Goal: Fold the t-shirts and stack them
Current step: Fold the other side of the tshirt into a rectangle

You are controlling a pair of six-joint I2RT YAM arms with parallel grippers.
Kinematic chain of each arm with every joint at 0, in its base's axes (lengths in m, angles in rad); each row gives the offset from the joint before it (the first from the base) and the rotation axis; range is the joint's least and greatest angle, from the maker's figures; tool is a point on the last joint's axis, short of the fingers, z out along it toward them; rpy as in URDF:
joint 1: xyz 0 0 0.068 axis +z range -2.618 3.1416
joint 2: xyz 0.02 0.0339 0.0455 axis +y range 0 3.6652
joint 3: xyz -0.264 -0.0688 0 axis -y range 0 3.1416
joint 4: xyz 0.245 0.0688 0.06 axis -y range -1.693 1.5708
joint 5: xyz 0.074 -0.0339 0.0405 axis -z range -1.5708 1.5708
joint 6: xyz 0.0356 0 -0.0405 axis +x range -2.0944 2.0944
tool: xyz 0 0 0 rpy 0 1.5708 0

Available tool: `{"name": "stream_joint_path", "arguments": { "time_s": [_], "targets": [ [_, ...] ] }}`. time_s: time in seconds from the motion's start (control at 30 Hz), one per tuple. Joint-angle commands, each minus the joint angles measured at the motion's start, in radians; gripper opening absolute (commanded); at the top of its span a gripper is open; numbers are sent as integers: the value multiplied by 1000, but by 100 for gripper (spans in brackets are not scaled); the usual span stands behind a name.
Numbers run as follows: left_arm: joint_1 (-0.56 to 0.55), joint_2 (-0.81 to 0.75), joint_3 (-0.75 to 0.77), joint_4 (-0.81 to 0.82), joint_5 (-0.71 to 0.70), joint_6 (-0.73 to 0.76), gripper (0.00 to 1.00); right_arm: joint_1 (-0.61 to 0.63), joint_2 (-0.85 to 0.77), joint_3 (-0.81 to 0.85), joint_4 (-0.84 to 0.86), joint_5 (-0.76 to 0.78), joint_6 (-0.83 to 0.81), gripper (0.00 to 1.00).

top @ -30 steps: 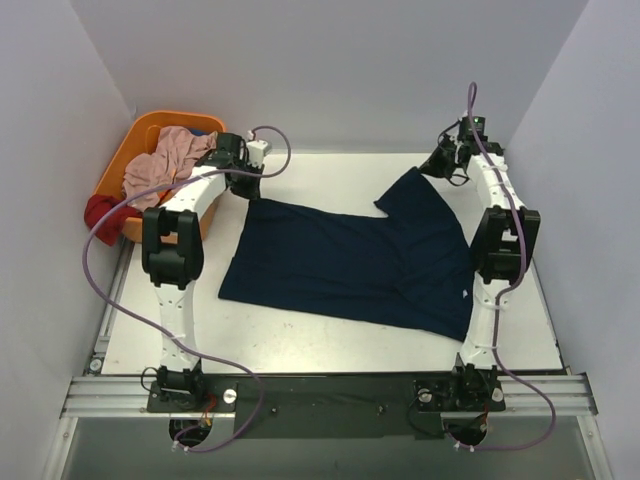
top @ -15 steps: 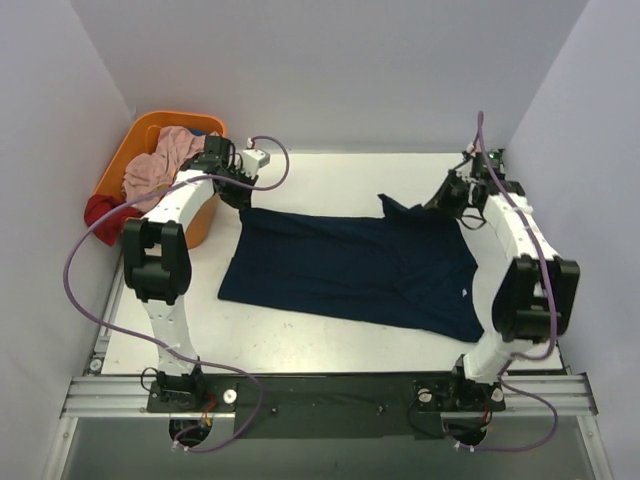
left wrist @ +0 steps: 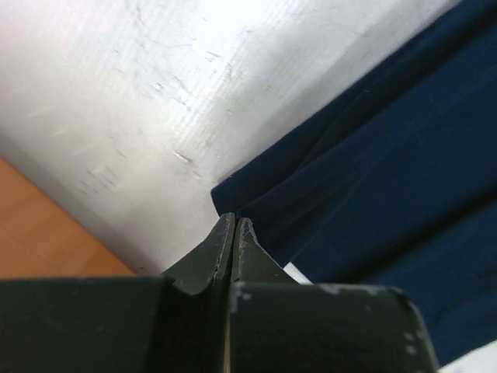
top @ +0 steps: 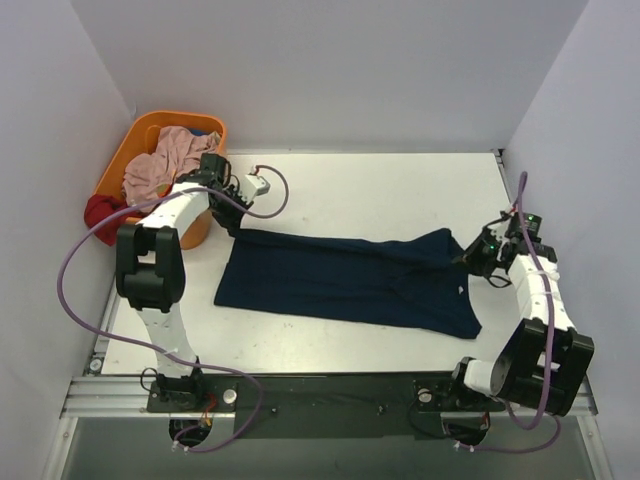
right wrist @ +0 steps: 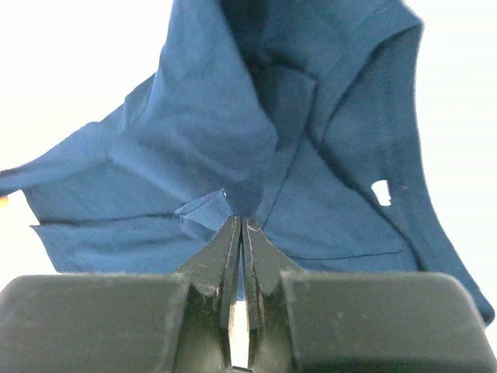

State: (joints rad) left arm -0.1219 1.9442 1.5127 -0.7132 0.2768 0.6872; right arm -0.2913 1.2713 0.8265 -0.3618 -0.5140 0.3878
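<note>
A dark navy t-shirt [top: 350, 280] lies across the middle of the white table, its far part folded over toward me. My left gripper [top: 236, 226] is shut on the shirt's far left corner [left wrist: 233, 203], next to the orange basket. My right gripper [top: 468, 256] is shut on the shirt's right end, pinching a fold of cloth [right wrist: 237, 203] and holding it a little above the table. A small white tag [right wrist: 380, 192] shows on the shirt in the right wrist view.
An orange basket [top: 120, 165] at the far left holds a pink garment [top: 160, 165] and a red one [top: 100, 212] hanging over its side. White walls close in the table [top: 380, 185] on three sides. A metal rail [top: 320, 388] runs along the near edge.
Both grippers have pulled the shirt's far edge toward me. The right gripper moved furthest, from the far right corner to the right middle, laying the far part over the near part.
</note>
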Motion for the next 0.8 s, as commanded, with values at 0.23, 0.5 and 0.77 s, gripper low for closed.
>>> {"name": "stream_joint_path", "arguments": {
  "time_s": [0.23,0.5,0.77],
  "targets": [
    [-22,-59,89,161,8,186,0,-82,8,196,-9,-81,86,0],
    [-7,-145,-46,112,-2,262,0,-92,-115,68,-158,-43,72,0],
    [-7,-157,-160,-5,50,376,0,-112,-89,-78,-178,29,25,0]
  ]
}}
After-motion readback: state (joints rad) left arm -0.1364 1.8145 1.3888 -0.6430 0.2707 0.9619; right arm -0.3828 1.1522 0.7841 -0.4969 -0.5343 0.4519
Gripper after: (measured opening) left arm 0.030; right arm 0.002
